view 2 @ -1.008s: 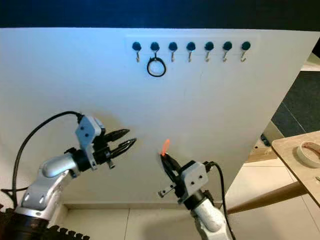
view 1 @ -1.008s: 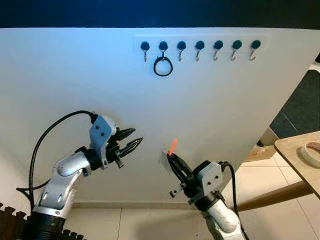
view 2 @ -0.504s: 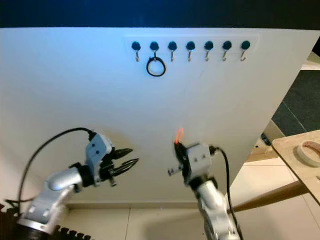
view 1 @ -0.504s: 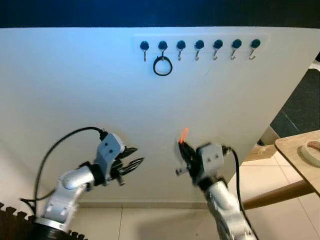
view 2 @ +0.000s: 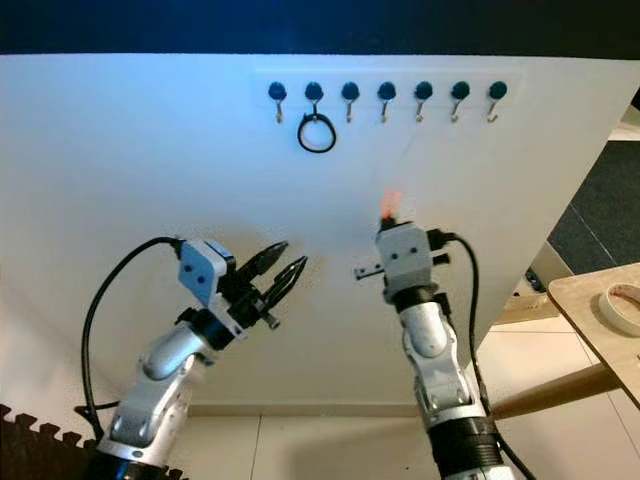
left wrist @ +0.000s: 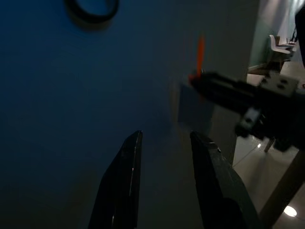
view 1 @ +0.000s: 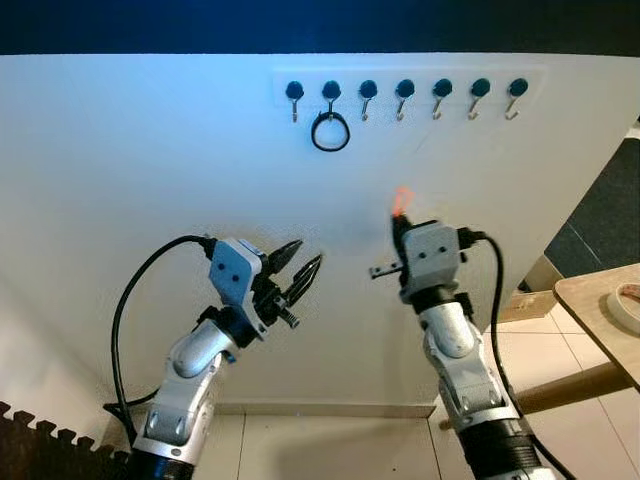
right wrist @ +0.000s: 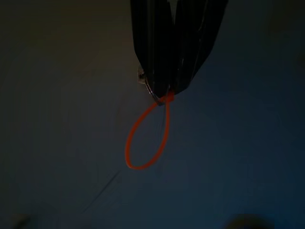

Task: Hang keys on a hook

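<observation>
Straight ahead, a broad white wall panel is filling the scene, under a dark band along the top, with pale floor tiles below. At the right edge, a wooden desk is carrying a roll of tape. High on the panel, a row of seven dark-knobbed hooks is running sideways; a black ring is hanging from the second hook. Below the row, the right end effector is pointing upward, fingers clamped together on an orange key loop, which is sticking out beyond the fingertips, well under the hooks. Beside it, the left end effector is hovering near the panel with fingers apart, holding nothing.
</observation>
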Available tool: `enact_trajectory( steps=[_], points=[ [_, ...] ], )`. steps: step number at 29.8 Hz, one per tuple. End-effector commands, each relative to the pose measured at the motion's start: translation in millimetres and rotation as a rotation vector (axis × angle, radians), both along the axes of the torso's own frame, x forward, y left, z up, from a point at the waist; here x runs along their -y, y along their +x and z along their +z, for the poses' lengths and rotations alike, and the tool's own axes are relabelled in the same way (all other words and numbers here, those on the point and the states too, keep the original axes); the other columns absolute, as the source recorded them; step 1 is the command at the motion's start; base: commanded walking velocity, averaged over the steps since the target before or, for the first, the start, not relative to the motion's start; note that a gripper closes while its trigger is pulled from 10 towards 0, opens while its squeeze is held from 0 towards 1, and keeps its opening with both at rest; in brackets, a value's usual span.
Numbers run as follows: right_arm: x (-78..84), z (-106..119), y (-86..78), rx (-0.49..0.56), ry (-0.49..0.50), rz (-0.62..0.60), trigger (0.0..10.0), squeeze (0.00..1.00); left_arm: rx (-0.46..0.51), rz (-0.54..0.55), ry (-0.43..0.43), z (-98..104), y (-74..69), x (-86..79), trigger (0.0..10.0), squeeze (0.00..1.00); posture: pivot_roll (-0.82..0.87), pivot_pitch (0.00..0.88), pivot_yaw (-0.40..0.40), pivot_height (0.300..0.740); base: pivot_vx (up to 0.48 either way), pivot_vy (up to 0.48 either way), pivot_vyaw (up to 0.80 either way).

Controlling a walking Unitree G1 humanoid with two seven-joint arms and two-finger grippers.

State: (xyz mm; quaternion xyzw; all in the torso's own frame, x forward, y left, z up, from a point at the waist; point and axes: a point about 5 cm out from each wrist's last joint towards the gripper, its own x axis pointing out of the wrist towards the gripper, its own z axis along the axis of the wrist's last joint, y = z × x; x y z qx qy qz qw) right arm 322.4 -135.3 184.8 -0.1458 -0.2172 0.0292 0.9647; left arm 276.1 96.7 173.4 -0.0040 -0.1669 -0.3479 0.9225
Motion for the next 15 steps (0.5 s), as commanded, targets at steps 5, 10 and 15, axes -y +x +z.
enact_trajectory(
  steps=[5, 10, 15],
  points=[
    [-8.4, 21.4, -10.6, 0.173, 0.079, 0.052, 0.0, 0.0, 0.061, -0.02, 0.042, 1.1, -8.7, 13.4, 10.0, 0.0, 0.04, 0.09, 0.008, 0.74, 0.0, 0.0, 0.0],
    [-14.7, 31.7, -15.1, 0.242, 0.096, 0.075, 0.0, 0.0, 0.084, 0.017, 0.072, 0.7, -6.4, 12.5, 10.0, 0.0, 0.04, 0.088, 0.008, 0.74, 0.0, 0.0, 0.0],
    [-17.4, 36.3, -10.8, 0.237, 0.124, 0.082, 0.0, 0.0, 0.116, 0.087, 0.115, 2.6, -0.3, 3.0, 10.0, 0.0, 0.04, 0.087, 0.008, 0.74, 0.0, 0.0, 0.0]
  ],
)
